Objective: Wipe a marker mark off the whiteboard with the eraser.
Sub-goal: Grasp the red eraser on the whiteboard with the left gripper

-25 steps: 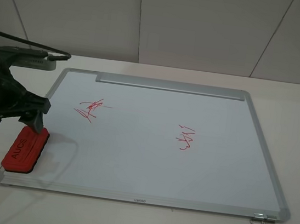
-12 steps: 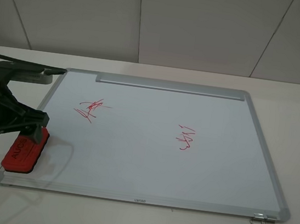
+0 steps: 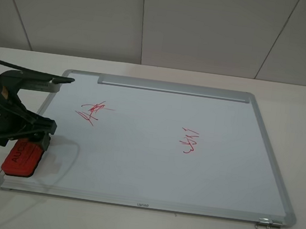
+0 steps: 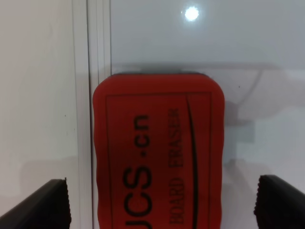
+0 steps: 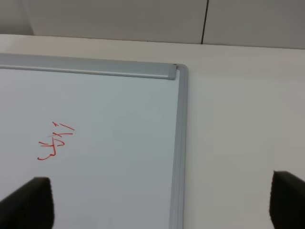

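Observation:
The red eraser (image 3: 22, 157) lies on the near left corner of the whiteboard (image 3: 152, 165), overlapping its silver frame. My left gripper (image 3: 32, 141) hangs low over it and is open. In the left wrist view its two black fingertips (image 4: 47, 205) stand on either side of the eraser (image 4: 157, 152), with a gap on each side. The marker mark (image 3: 93, 110), a red scribble with a thin tail, sits on the board's left half, beyond the eraser. My right gripper (image 5: 157, 202) is open with nothing between its fingers, above the board's right edge (image 5: 178, 143).
A taller red squiggle (image 3: 189, 142) marks the board's right half and shows in the right wrist view as the squiggle (image 5: 55, 141). A silver tray strip (image 3: 173, 88) runs along the far edge. Wire clips (image 3: 268, 227) hang at the near right corner.
My left gripper has come down over the eraser, and its fingers now straddle it. The eraser and both marks have not moved.

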Robot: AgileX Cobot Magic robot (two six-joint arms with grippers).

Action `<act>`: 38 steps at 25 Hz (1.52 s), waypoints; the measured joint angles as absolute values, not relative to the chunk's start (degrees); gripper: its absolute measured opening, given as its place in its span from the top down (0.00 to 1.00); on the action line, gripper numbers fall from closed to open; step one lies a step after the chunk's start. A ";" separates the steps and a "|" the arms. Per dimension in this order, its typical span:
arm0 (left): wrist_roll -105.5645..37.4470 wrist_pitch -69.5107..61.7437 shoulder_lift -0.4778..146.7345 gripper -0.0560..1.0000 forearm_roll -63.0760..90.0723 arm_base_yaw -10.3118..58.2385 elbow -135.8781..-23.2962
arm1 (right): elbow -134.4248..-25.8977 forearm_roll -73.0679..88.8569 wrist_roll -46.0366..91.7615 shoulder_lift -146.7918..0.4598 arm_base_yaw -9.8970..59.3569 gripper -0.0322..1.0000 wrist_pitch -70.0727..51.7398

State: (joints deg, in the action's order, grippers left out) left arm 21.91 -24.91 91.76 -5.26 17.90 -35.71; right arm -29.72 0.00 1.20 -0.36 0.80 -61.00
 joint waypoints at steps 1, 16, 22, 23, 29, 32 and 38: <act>21.91 -24.83 91.76 0.21 -5.26 17.90 -35.71 | -29.72 0.00 1.20 -0.36 0.80 0.17 -61.00; 22.97 -24.46 93.58 0.21 -5.26 17.90 -35.52 | -29.72 0.00 1.20 -0.36 0.80 0.17 -61.00; 23.28 -23.31 93.95 0.21 -5.14 17.90 -35.47 | -29.72 0.00 1.20 -0.36 0.80 0.17 -61.00; 23.28 -23.20 94.19 0.21 -4.93 17.90 -35.47 | -29.72 0.00 1.20 -0.36 0.80 0.17 -61.00; 23.40 -22.25 95.69 0.21 -3.63 17.90 -34.04 | -29.72 0.00 1.20 -0.36 0.80 0.17 -61.00; 23.40 -21.64 95.69 0.21 -3.57 17.90 -33.84 | -29.72 0.00 1.17 -0.36 0.80 0.17 -61.00; 23.40 -19.68 95.69 0.33 -3.52 17.90 -33.79 | -29.72 0.00 1.17 -0.36 0.80 0.17 -61.00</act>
